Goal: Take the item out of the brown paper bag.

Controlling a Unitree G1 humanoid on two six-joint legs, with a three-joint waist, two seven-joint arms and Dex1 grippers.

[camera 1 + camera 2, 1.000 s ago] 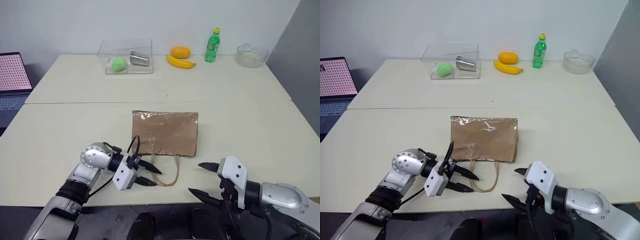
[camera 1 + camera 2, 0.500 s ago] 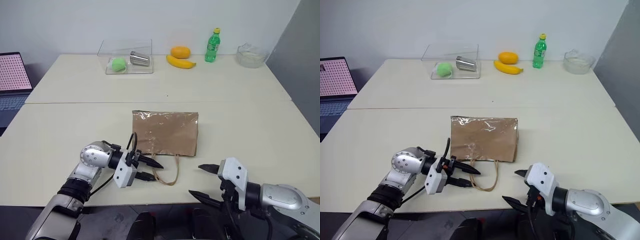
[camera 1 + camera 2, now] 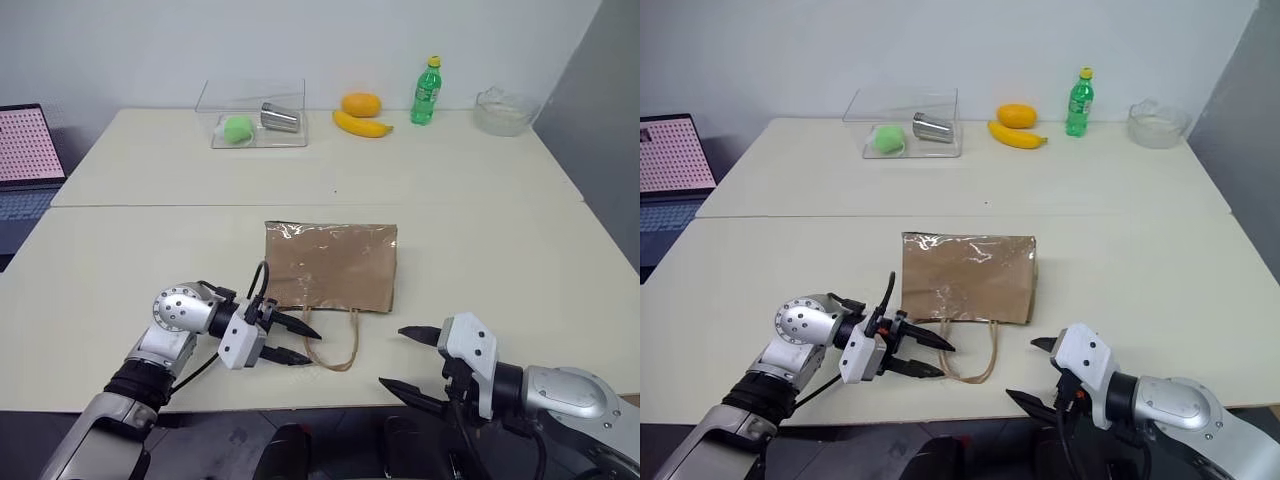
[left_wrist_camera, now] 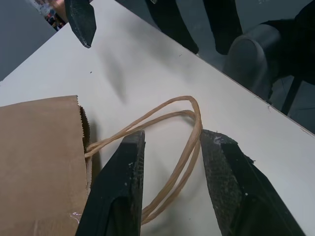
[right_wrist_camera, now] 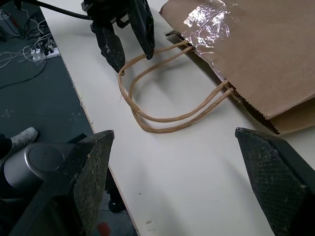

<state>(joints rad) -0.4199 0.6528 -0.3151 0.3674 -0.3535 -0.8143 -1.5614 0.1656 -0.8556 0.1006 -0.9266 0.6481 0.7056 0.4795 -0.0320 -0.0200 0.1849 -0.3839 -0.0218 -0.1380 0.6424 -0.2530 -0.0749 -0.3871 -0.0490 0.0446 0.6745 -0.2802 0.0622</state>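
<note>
The brown paper bag (image 3: 330,265) lies flat on the cream table (image 3: 470,230), its shiny tape patch toward the far side and its tan loop handles (image 3: 336,342) spread toward me. The item is hidden, inside the bag or out of view. My left gripper (image 3: 310,346) reaches in level from the left. It is open, and both handle loops (image 4: 189,128) run through the gap between its black fingers (image 4: 120,191). My right gripper (image 3: 394,357) hangs wide open at the table's front edge, just right of the handles, holding nothing.
Along the far edge stand a clear box (image 3: 255,115) with a green ball and a metal cup, a mango (image 3: 361,104), a banana (image 3: 361,125), a green soda bottle (image 3: 425,92) and a clear bowl (image 3: 503,112). A laptop (image 3: 25,150) sits at the far left.
My left wrist has rolled a little, its fingers still straddling the handles. The bag and the right gripper have not moved.
</note>
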